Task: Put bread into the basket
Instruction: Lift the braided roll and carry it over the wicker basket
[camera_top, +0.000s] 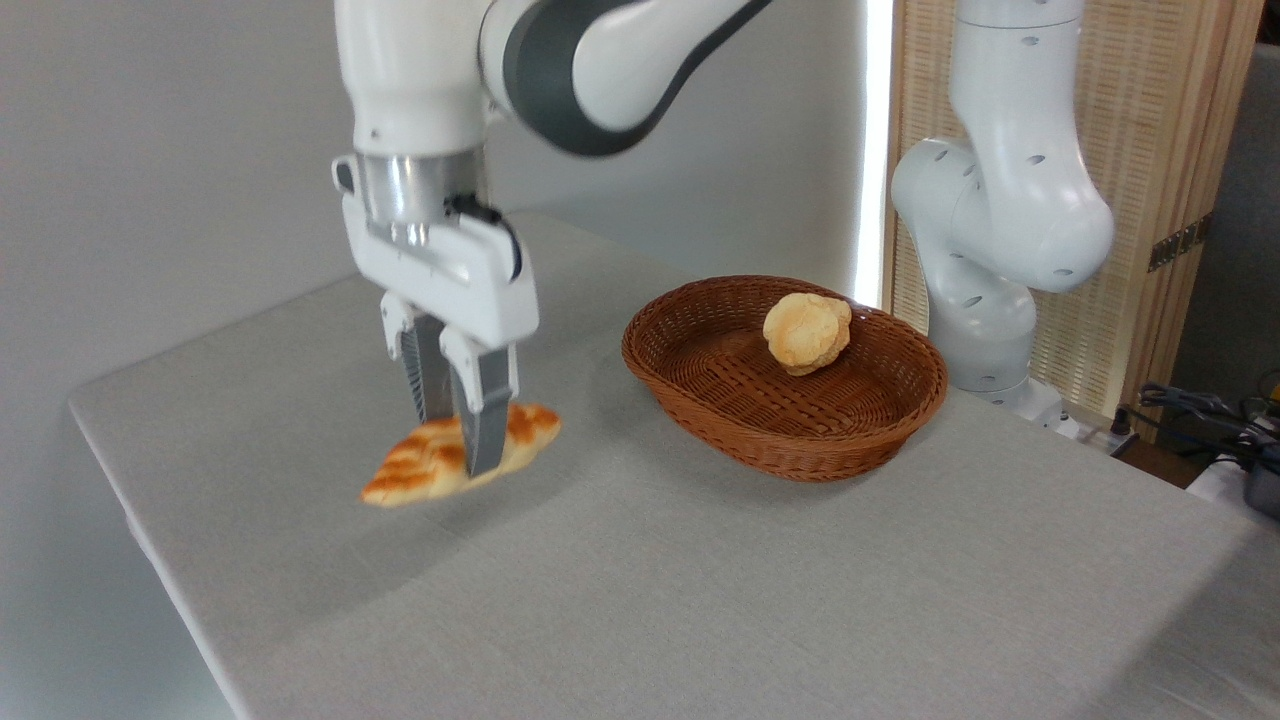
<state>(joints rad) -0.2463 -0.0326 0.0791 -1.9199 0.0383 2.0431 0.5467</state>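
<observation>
One bread pinched mid-length by end effector for balance (off counter), well apart from basket.

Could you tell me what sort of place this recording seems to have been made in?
Probably a robotics lab or test room: a robot arm's tool holds bread above a plain grey table, with a basket, loose cables and a slatted wooden screen behind.

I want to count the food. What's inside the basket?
One round pale bun sits inside the basket, near its far side. The rest of the visible bottom is bare. The near wall hides a strip of the floor just behind it.
</observation>
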